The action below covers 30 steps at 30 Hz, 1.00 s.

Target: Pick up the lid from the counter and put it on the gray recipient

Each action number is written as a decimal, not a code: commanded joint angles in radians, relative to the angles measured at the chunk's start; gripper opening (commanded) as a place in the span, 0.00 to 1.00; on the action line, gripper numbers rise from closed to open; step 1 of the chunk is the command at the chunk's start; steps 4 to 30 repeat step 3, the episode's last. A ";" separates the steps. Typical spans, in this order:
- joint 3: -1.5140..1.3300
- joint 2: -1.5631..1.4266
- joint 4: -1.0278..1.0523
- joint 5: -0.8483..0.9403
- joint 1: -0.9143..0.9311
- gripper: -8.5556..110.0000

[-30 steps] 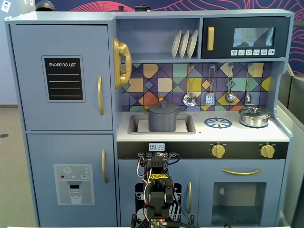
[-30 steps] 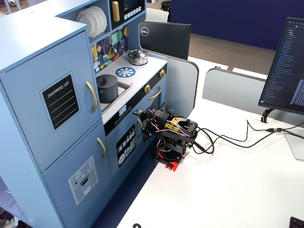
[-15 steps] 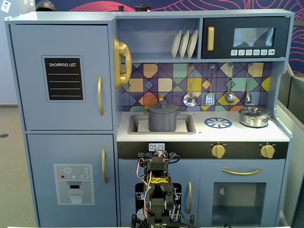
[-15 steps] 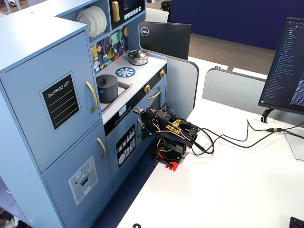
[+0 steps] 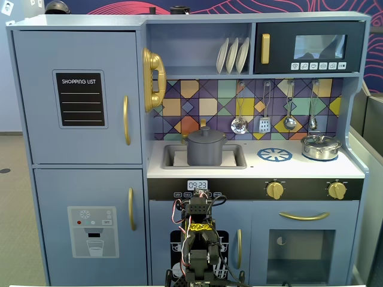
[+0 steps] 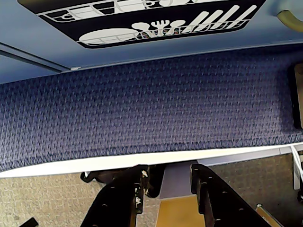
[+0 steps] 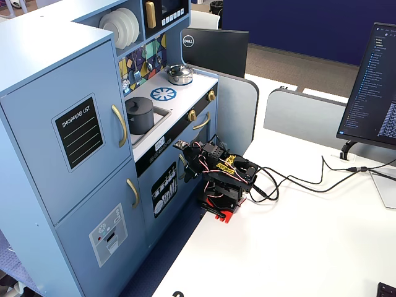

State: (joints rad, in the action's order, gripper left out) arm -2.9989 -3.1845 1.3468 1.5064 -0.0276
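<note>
My empty, half-open black claw (image 6: 165, 187) is hanging folded low, facing the floor, while the matte dark-gray lid (image 5: 205, 133) is sitting well above on the gray cylindrical pot (image 5: 205, 153).

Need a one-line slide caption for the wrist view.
Empty gripper, jaws apart, looks down past the toy kitchen's dishwasher decal onto blue carpet.

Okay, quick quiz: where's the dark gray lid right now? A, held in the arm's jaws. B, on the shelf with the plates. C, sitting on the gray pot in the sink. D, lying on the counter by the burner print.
C: in both fixed views the lid sits on top of the gray pot in the sink, while the gripper is folded low with nothing between its jaws.
</note>
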 commanded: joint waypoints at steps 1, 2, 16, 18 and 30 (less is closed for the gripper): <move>-0.003 0.006 0.183 0.003 0.011 0.09; -0.003 0.006 0.183 0.003 0.011 0.09; -0.003 0.006 0.183 0.003 0.011 0.09; -0.003 0.006 0.183 0.003 0.011 0.09; -0.003 0.006 0.183 0.003 0.011 0.09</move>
